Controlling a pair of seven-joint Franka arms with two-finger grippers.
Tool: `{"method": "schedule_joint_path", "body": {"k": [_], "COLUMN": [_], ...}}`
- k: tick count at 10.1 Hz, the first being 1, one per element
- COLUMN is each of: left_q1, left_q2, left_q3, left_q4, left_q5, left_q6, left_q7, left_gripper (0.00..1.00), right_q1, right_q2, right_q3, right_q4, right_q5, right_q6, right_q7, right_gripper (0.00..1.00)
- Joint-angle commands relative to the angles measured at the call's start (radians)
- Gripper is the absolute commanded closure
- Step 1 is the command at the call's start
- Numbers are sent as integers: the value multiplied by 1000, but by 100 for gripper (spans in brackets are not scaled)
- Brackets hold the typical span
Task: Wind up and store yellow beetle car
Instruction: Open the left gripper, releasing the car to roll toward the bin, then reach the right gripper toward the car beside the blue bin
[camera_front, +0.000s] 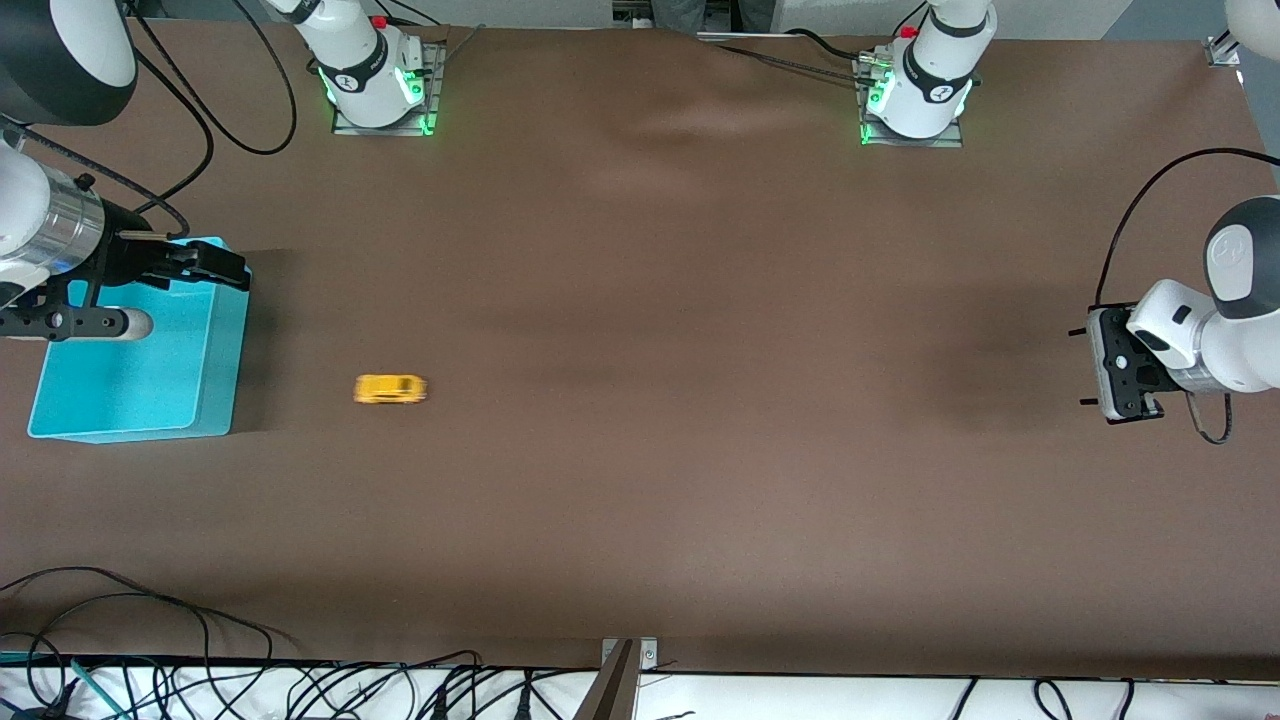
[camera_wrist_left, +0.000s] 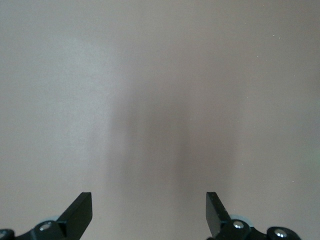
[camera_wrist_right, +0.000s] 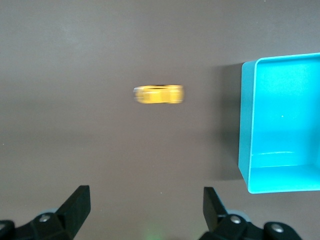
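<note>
The yellow beetle car (camera_front: 390, 389) stands alone on the brown table, a short way from the teal bin (camera_front: 222, 345) toward the left arm's end. The right wrist view shows the yellow beetle car (camera_wrist_right: 158, 94) beside the teal bin (camera_wrist_right: 246, 125), well clear of the fingers. My right gripper (camera_front: 225, 268) hangs open and empty over the bin's edge; in its wrist view my right gripper (camera_wrist_right: 145, 210) has only table between its fingers. My left gripper (camera_front: 1095, 367) waits open and empty above the table at the left arm's end; my left gripper (camera_wrist_left: 149, 210) looks down on bare table.
The teal bin is open-topped with nothing visible inside. Cables (camera_front: 200, 680) trail along the table edge nearest the front camera. Both arm bases (camera_front: 375, 85) stand at the edge farthest from that camera.
</note>
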Motion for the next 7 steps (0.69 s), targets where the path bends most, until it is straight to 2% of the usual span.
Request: {"method": "schedule_joint_path", "body": {"k": [1,4,6,7], "left_q1": [-5,-34,-36,-39], "left_q2": [-37,-102,-155,-160], "left_q3": [-2,-5,-56,-83], "left_q4": [7,11,19,58], "left_q5": [26,14,11,8], "left_q6": [-57,-112,-137,-198], "left_q7": [-88,-261,-404,-514], "left_gripper": [0,0,0,0], "right_q1": [-12,-11,-8,-8], "right_q2": [2,2,7,22], "right_q3": [4,7,7,7], "right_q4": [11,9,-7,-13], "right_q5": [5,11,-10,-31], "right_q6": [-14,-68,-57,-37], "right_q7": [-17,-50,-272,-407], "right_gripper": [0,0,0,0]}}
